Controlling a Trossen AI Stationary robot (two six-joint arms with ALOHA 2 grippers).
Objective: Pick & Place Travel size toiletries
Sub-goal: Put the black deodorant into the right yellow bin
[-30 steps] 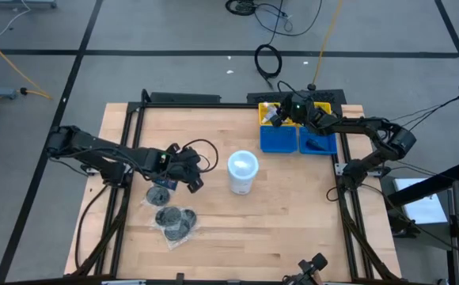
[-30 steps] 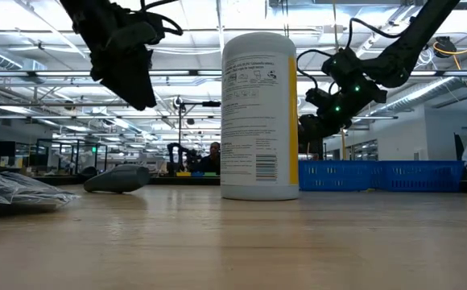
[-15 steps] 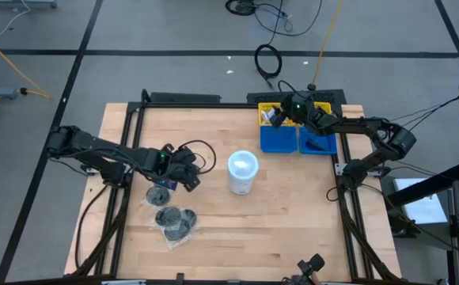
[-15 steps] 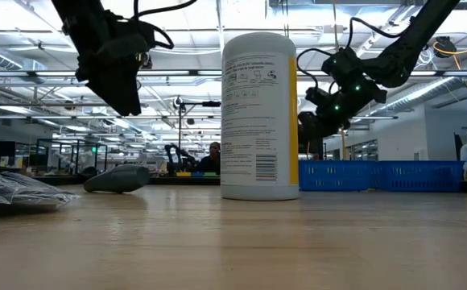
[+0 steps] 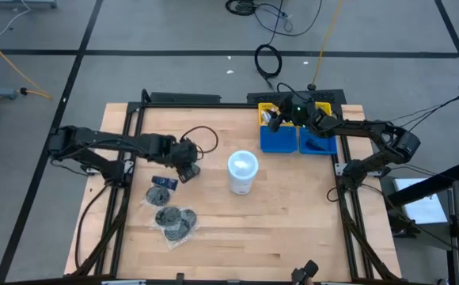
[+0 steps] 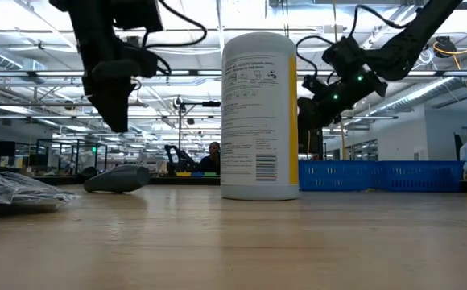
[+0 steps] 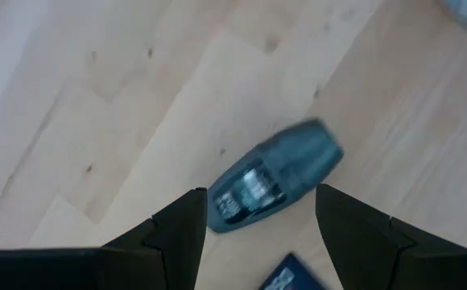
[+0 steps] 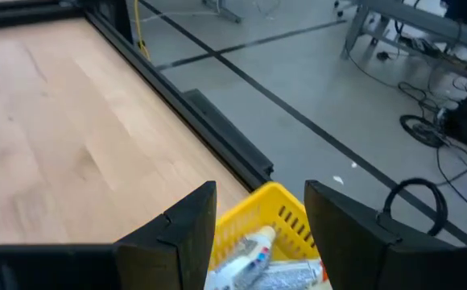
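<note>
— Two fingers spread wide: my left gripper (image 7: 258, 234) hangs empty above a grey mini bottle (image 7: 275, 185) lying flat on the table (image 5: 293, 214).
— How will it handle?
— Light, hard, probably slick. I'd pinch across its wider body, not the tapered end.
— Your right gripper (image 8: 258, 234)?
— Open too, over the yellow bin (image 8: 278, 216) holding white tubes (image 8: 245, 256).

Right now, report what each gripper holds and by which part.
Nothing is held. The left gripper is open above a dark grey mini bottle lying on the table; the right gripper is open over the yellow bin.
</note>
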